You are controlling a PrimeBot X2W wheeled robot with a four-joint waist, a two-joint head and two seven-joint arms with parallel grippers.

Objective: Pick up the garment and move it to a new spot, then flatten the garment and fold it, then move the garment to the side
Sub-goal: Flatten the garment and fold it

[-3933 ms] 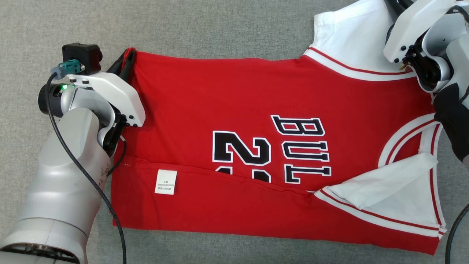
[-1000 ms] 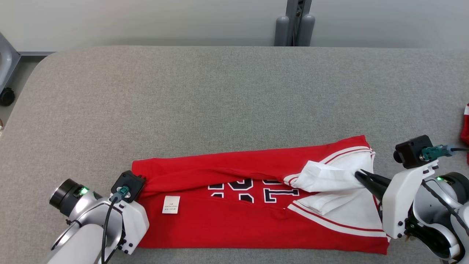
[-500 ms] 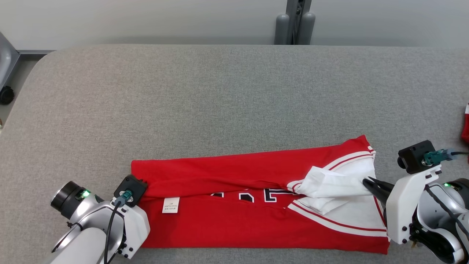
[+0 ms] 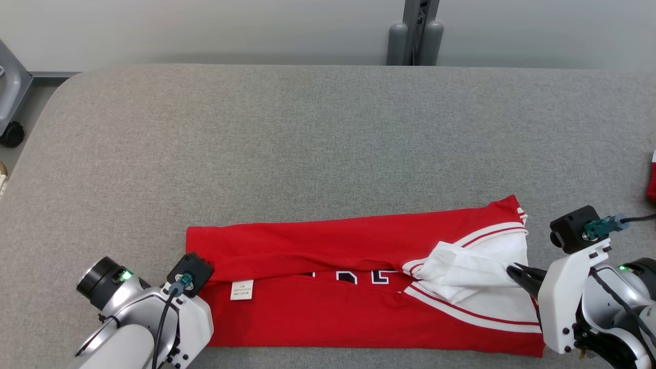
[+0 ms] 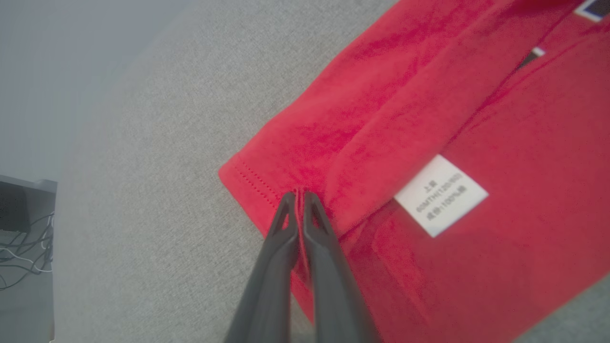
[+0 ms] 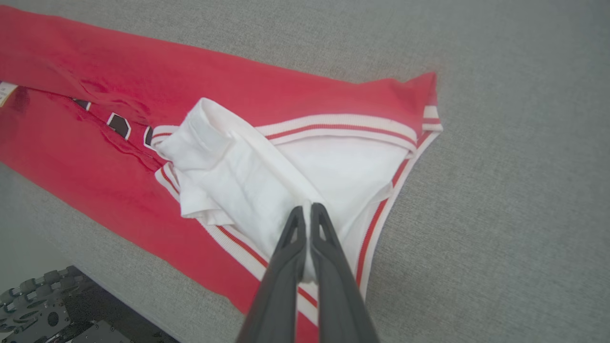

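Note:
The garment, a red jersey, lies as a long folded strip near the front edge of the grey table. Its far half overlaps the black lettering, which shows only as a thin band. A white label sits near the left end. My left gripper is shut on a red fold at the hem, at the strip's left end. My right gripper is shut on the white sleeve, which is bunched over the striped trim at the right end.
A red cloth item pokes in at the table's right edge. A grey post stands behind the table, and a cart wheel sits off the left end. Bare grey surface stretches behind the garment.
Both grippers have drawn the garment's far half toward the front edge, so it now covers more of the lettering. Earlier the jersey lay wider, with number and letters showing.

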